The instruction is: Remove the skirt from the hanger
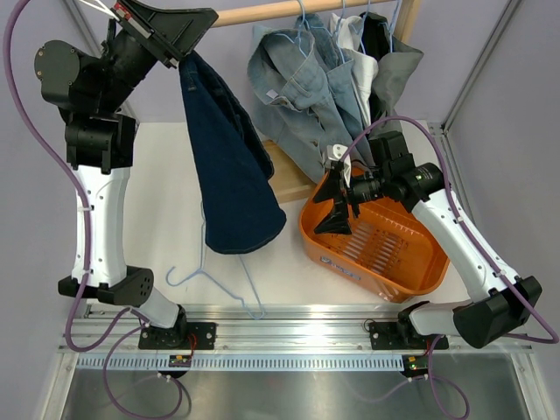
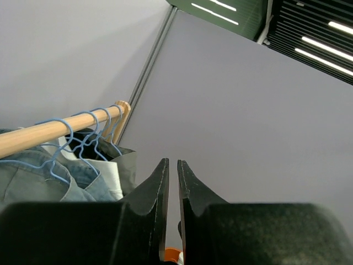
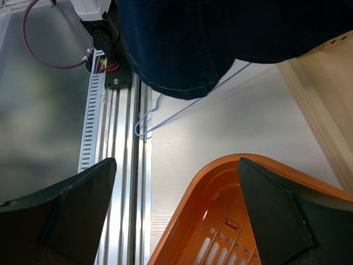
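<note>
- The left gripper, with black fingers that fill the foreground of its own wrist view, is raised high at the rear left. Its jaws are closed to a thin slit.
- From above, the left gripper pinches the top edge of the dark navy-blue denim skirt, which hangs from it in a long, widening drape.
- The skirt is off the thin pale-blue wire hanger. The hanger lies flat on the white table, its hook pointing left, near the metal rail at the arms' bases.
- The skirt's lower hem hangs over the hanger's upper part. I cannot tell whether the hem touches the table.
- In the right wrist view the skirt fills the top, with the hanger showing just under its hem.
- The right gripper hovers over the near-left rim of the orange slotted plastic basket. Its jaws are spread wide and hold nothing.
- In its own view the right gripper frames the basket below.
- Behind, a round wooden rail carries a lighter grey-blue denim jacket and a grey garment on other blue wire hangers.
</note>
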